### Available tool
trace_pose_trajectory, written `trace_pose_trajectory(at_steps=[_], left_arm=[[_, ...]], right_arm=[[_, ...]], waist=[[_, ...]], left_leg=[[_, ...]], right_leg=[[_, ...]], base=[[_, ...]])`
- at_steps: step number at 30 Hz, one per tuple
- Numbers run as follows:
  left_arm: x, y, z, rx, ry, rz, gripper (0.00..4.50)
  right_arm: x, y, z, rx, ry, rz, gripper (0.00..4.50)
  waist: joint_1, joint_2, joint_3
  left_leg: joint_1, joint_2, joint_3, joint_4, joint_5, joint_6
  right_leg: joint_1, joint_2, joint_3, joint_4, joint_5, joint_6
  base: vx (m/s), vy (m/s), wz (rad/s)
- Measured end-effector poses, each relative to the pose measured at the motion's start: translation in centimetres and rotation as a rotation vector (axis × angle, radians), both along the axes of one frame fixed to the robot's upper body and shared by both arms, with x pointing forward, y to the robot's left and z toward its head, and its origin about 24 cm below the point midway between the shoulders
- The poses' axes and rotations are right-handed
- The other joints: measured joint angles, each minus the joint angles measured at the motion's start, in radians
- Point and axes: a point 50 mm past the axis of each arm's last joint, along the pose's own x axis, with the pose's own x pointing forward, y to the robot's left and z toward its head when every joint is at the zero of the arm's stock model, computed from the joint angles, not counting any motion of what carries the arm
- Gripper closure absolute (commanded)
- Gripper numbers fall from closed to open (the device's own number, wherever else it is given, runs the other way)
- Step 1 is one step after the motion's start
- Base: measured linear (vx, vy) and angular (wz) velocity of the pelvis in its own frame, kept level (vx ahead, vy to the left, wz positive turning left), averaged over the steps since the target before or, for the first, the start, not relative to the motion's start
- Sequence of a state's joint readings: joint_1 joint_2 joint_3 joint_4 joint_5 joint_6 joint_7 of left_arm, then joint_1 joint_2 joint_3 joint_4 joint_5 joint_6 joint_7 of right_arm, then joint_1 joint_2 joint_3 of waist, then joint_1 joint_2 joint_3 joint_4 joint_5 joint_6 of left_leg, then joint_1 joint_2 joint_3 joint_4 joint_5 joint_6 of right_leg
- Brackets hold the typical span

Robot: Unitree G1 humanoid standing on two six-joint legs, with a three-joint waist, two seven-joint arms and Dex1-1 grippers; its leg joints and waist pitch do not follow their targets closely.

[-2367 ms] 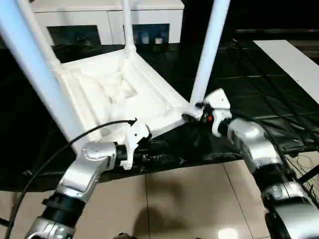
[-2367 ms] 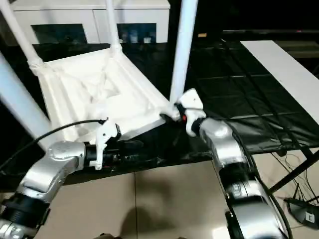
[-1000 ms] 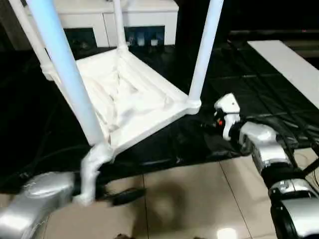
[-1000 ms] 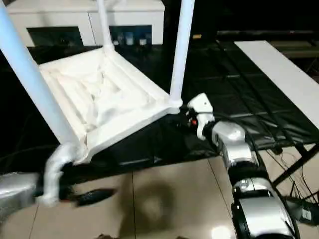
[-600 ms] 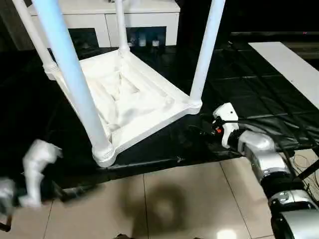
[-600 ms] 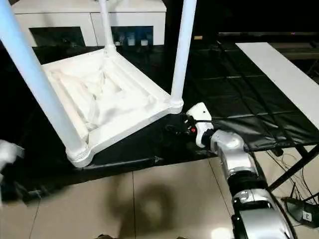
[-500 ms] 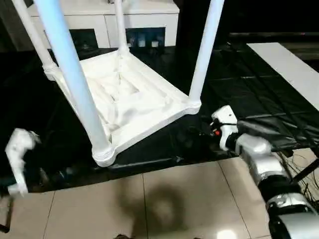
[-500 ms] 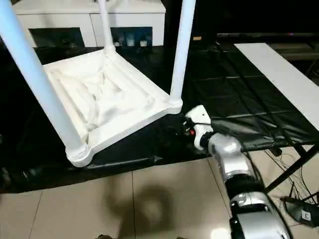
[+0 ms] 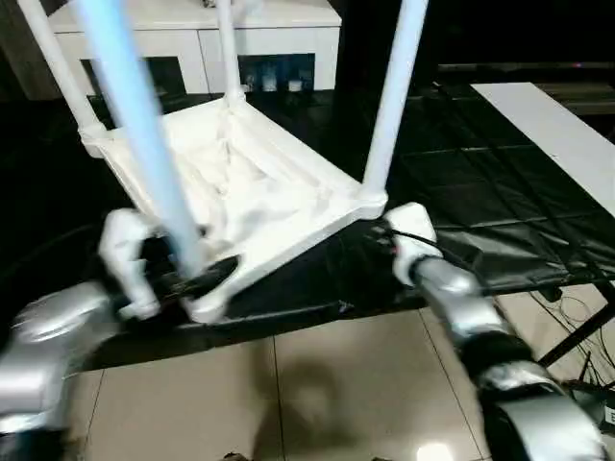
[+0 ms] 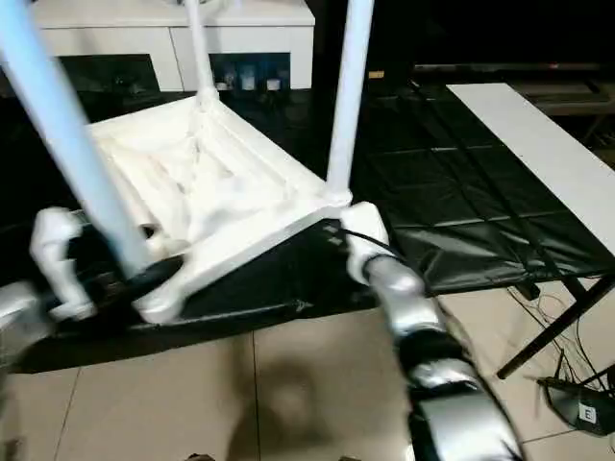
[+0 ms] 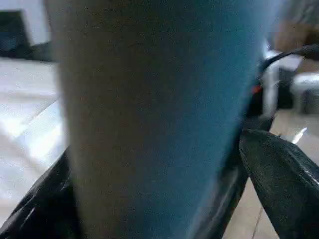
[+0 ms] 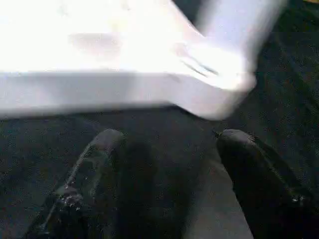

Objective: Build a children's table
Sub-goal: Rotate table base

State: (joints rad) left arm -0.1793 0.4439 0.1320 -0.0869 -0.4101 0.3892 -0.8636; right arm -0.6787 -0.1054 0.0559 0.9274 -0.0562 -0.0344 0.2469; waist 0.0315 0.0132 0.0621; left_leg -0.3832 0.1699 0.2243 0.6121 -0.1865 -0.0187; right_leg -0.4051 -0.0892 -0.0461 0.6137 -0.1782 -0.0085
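Standing inverted on the black-covered worktop, the children's table had its ribbed underside facing up and all four white legs rising from the corner sockets; the assembly appeared largely complete, judged from how it lay. It sat near the worktop's front edge, above the tiled floor, with a white cabinet behind.

The left pincer was at the base of the near-left leg, fingers spread wide to either side of it; the left wrist view showed the leg between the black fingers. No firm clamp was evident. The placement suggested a grip low on the leg, close to its socket, either to seat it or to steady that corner.

The right pincer stood just beside the near-right corner socket, jaws apart and empty, the corner lying ahead of the fingers rather than between them. Its position read as a brace or a ready hold on the top's edge.

Risk noted: the near-left corner lay close to the worktop's edge, so a sideways pull on that leg could slide the table off.
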Motion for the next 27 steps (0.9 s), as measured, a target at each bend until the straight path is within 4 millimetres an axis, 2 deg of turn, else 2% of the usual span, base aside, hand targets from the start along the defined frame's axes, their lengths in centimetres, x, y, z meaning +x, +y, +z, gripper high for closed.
trace_pose_trajectory(at_steps=[2, 7, 9, 13, 16, 19, 23, 27], left_arm=[[0.2, -1.5, 0.2, -0.015, -0.011, -0.048, 0.02], [1.9, -5.4, 1.2, -0.041, -0.068, -0.123, 0.02], [2.7, -7.0, 1.4, -0.031, -0.083, -0.148, 0.02], [3.3, -8.7, 1.3, -0.022, -0.095, -0.185, 0.02], [4.6, -10.6, 1.6, -0.024, -0.101, -0.219, 0.02], [5.7, -12.4, 1.8, -0.025, -0.113, -0.238, 0.02], [6.4, -14.0, 1.8, -0.022, -0.131, -0.245, 0.02], [7.2, -15.8, 1.8, 0.001, -0.158, -0.231, 0.02]], right_arm=[[0.1, 1.1, 0.1, -0.002, 0.001, 0.020, 1.22], [0.8, 1.5, 0.3, -0.025, 0.012, -0.022, 1.22], [1.0, 2.0, 0.7, -0.017, 0.004, -0.022, 1.22], [1.1, 2.0, 0.7, -0.012, 0.005, -0.028, 1.22], [1.1, 1.7, 0.6, -0.009, 0.011, -0.036, 1.22], [1.0, 2.0, 0.5, 0.009, 0.012, -0.025, 1.22], [1.1, 1.7, 0.7, 0.028, -0.002, -0.021, 1.22], [1.1, 2.0, 0.8, 0.040, -0.015, -0.008, 1.22]], waist=[[0.004, 0.000, 0.000], [0.018, -0.005, -0.001], [0.013, -0.006, -0.001], [0.002, -0.009, -0.002], [0.007, -0.009, -0.001], [0.003, -0.008, -0.001], [-0.003, -0.008, -0.002], [0.001, -0.005, -0.002]], left_leg=[[-0.001, 0.000, 0.000, 0.000, 0.000, 0.000], [-0.005, 0.000, 0.001, 0.000, 0.000, 0.001], [-0.005, 0.000, 0.002, 0.000, 0.000, 0.001], [-0.004, 0.000, 0.002, 0.000, 0.000, 0.001], [-0.005, 0.000, 0.001, 0.000, 0.000, 0.001], [-0.005, 0.000, 0.002, 0.001, 0.000, 0.001], [-0.004, 0.000, 0.001, 0.001, 0.000, 0.001], [-0.004, 0.001, 0.001, 0.001, 0.000, 0.001]], right_leg=[[0.000, 0.000, 0.000, 0.000, 0.000, 0.000], [0.000, -0.001, 0.000, -0.002, 0.000, 0.001], [0.000, -0.001, 0.001, -0.003, 0.000, 0.001], [-0.001, 0.000, 0.000, -0.002, -0.001, 0.001], [-0.001, 0.000, 0.000, -0.001, 0.000, 0.001], [-0.001, -0.001, 0.001, -0.001, 0.001, 0.000], [-0.001, -0.001, 0.000, -0.001, 0.001, 0.000], [-0.001, -0.001, -0.001, -0.001, 0.001, 0.000]], base=[[0.000, 0.000, 0.00], [0.000, 0.000, 0.00], [0.000, 0.000, 0.00], [0.000, 0.000, 0.00], [0.000, 0.000, 0.00], [0.000, 0.000, 0.00], [0.000, 0.000, 0.00], [0.000, 0.000, 0.00]])
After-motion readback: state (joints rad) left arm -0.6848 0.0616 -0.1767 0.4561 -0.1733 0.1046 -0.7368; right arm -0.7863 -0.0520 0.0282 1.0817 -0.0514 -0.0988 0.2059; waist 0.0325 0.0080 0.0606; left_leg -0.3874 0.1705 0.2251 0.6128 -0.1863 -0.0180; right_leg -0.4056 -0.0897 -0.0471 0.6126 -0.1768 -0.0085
